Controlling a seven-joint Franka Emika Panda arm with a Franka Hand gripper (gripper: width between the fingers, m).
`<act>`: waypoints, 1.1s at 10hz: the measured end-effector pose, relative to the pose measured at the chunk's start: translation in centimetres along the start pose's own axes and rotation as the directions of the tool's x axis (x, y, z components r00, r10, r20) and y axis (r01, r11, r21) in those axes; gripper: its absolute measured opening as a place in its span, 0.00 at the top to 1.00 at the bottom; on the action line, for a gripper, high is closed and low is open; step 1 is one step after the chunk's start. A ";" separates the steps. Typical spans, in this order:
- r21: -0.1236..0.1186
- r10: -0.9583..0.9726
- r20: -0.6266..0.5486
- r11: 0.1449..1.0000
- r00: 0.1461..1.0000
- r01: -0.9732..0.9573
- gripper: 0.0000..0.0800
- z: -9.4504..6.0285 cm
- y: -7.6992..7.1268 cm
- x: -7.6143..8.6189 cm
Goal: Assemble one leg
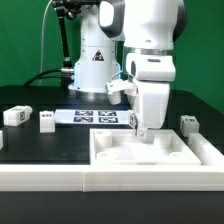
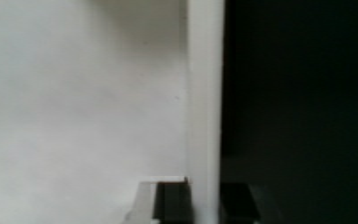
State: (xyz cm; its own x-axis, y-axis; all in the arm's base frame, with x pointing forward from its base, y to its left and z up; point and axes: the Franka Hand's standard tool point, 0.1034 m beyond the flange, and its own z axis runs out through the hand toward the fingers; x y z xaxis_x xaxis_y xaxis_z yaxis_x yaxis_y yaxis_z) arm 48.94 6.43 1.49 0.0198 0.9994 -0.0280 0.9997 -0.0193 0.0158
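Observation:
The large flat white tabletop (image 1: 165,152) lies at the front. My gripper (image 1: 143,130) reaches straight down onto its far edge. In the wrist view the tabletop (image 2: 78,100) fills one side, and its bright edge runs between my two black fingers (image 2: 172,203). The jaws straddle that edge with white filling the gap, so the gripper (image 2: 202,203) looks shut on the tabletop. Loose legs stand apart from it on the black table: one leg (image 1: 15,116) at the exterior view's far left, a second leg (image 1: 46,120) beside it, and a third leg (image 1: 188,124) on the right.
A raised white wall (image 1: 110,178) runs along the front and up the right side of the tabletop. The marker board (image 1: 95,117) lies flat behind my gripper. The arm's base (image 1: 92,60) and cables stand at the back before a green backdrop.

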 end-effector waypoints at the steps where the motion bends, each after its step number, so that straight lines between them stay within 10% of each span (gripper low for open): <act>1: 0.002 -0.003 -0.002 1.000 1.000 0.003 0.93 0.0 0.1 0.8; 5: 0.010 0.005 -0.002 1.000 1.000 -0.005 0.93 0.0 0.0 1.4; 7: 0.010 0.005 -0.002 1.000 1.000 -0.005 0.50 0.0 0.0 1.3; 11: 0.010 0.006 -0.002 1.000 1.000 -0.006 0.20 0.0 0.1 1.3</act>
State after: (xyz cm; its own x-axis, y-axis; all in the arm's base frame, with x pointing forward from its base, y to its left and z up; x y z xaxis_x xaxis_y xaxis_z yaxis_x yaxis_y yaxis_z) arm 49.02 7.76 1.47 0.0256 0.9993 -0.0257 0.9997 -0.0255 0.0064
